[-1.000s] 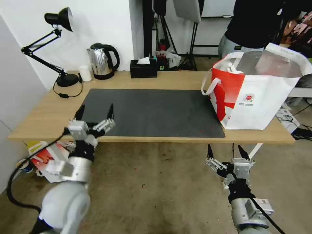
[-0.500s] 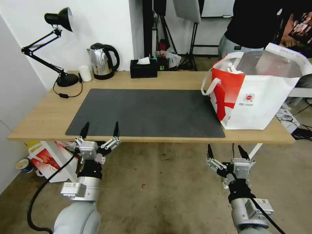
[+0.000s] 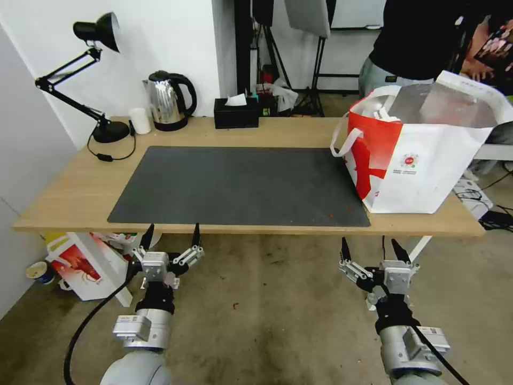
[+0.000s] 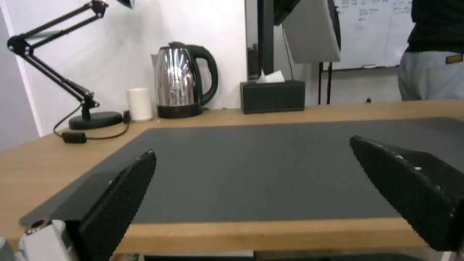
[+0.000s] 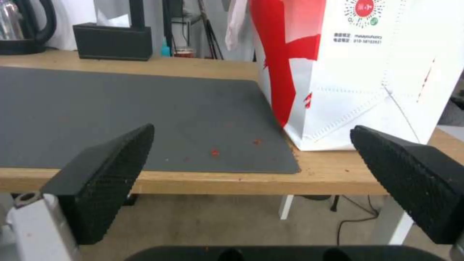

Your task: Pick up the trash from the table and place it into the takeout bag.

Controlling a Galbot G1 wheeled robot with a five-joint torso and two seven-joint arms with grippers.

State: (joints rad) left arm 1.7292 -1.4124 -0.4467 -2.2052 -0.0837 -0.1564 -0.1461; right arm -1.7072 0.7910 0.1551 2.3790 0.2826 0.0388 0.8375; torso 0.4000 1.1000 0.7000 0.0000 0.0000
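The table (image 3: 69,187) carries a dark grey mat (image 3: 240,182) with nothing on it but a few red crumbs (image 3: 331,215). At its right end stands the takeout bag (image 3: 422,166), mouth open and foil lining showing. The trash is hidden, apart from a white shape (image 3: 380,111) poking up inside the bag's mouth. My left gripper (image 3: 172,235) hangs open just in front of the table's front edge, left of centre, with nothing between its fingers. My right gripper (image 3: 368,243) is open too, low in front of the bag (image 5: 348,72). In the wrist views both the left gripper (image 4: 252,145) and the right gripper (image 5: 251,128) face the table edge.
Along the back edge stand a black desk lamp (image 3: 101,128), a small white cup (image 3: 140,120), a steel kettle (image 3: 168,101) and a black tissue box (image 3: 236,112). A smaller red-white bag (image 3: 80,264) sits on the floor under the table's left end. A person (image 3: 422,37) stands behind the takeout bag.
My left gripper has dropped from over the mat's front left part to just in front of the table's front edge, still open. The right arm has not moved.
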